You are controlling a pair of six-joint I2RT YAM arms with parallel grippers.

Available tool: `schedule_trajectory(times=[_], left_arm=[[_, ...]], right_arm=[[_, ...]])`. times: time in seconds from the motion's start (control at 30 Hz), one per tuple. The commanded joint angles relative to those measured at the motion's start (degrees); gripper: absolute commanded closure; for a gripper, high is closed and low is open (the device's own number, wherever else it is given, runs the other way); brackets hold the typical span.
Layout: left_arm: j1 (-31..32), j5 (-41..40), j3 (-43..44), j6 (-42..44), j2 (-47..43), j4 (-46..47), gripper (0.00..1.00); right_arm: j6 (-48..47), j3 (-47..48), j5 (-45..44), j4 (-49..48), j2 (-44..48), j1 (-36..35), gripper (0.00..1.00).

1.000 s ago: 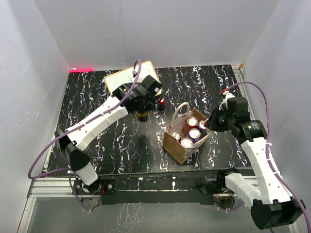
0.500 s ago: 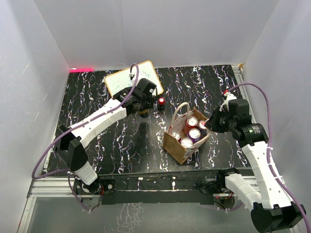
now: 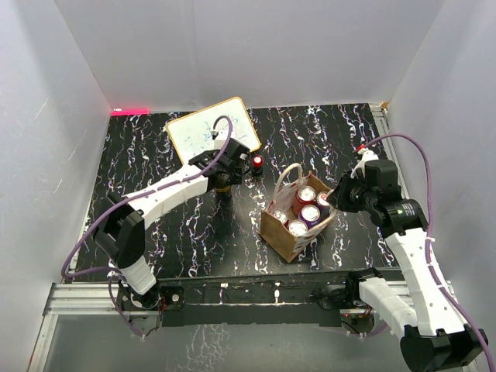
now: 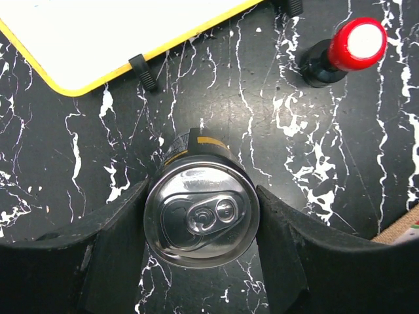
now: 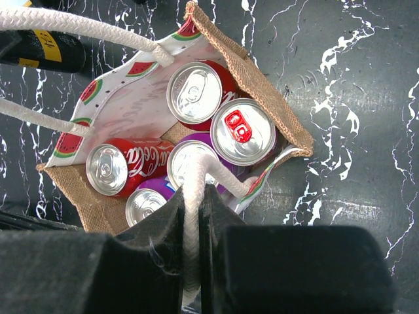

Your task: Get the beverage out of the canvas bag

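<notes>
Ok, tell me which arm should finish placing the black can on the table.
Left. The left hand is shut on the black can, outside the canvas bag near the whiteboard, over the table. The right hand is pinching the bag's cord handle, likely steadying it.

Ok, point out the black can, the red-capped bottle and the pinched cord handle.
black can (image 4: 201, 216), left wrist view, centre of its silver lid.
red-capped bottle (image 4: 357, 40), left wrist view, top of the cap.
cord handle (image 5: 194, 175), right wrist view, stretch crossing a can lid.

Cans crowd the canvas bag; a handle crosses its mouth.
</notes>
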State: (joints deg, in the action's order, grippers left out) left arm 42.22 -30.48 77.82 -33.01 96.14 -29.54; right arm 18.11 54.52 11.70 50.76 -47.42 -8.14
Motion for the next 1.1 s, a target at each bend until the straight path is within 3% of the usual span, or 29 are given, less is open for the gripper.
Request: schedule_trajectory(times=[0.0,0.07,0.23,0.3,0.37,0.5,0.73,1.07], left_arm=[[-0.72,-2.04,-1.54,0.1,-1.92,5.64,1.0],[-0.73,-2.08,-2.52,0.0,-2.24,6.45,1.0],[-0.83,-1.9,-4.43,-1.37,-2.33,5.72,0.86],[-0.93,-2.33,-4.4,-2.09,-2.27,4.22,0.67],[-0.9,-2.63,-3.2,-2.66,-2.35,2.09,0.34],[-0.91,-3.15,-0.2,-3.56,-3.81,-2.26,0.13],[-0.91,6.01,5.4,0.43,-7.96,-1.35,0.06],[-0.35,30.28,13.31,2.77,-7.99,7.75,0.09]], right_arm=[[-0.29,-0.14,-1.0,-3.08,0.84,-0.16,0.92],[-0.37,-0.33,-0.78,-3.17,0.92,-0.12,0.92],[-0.49,-0.39,-0.54,-3.39,0.61,-0.12,0.92],[-0.49,-0.42,-0.63,-3.39,0.49,-0.12,0.92],[-0.5,-0.38,-0.71,-3.39,0.44,-0.12,0.92],[-0.53,-0.22,-0.63,-3.24,0.39,-0.06,0.92],[-0.41,2.31,-1.31,-0.03,-0.31,-0.12,0.92],[4.39,6.61,-5.91,9.49,-1.0,-0.1,0.9]])
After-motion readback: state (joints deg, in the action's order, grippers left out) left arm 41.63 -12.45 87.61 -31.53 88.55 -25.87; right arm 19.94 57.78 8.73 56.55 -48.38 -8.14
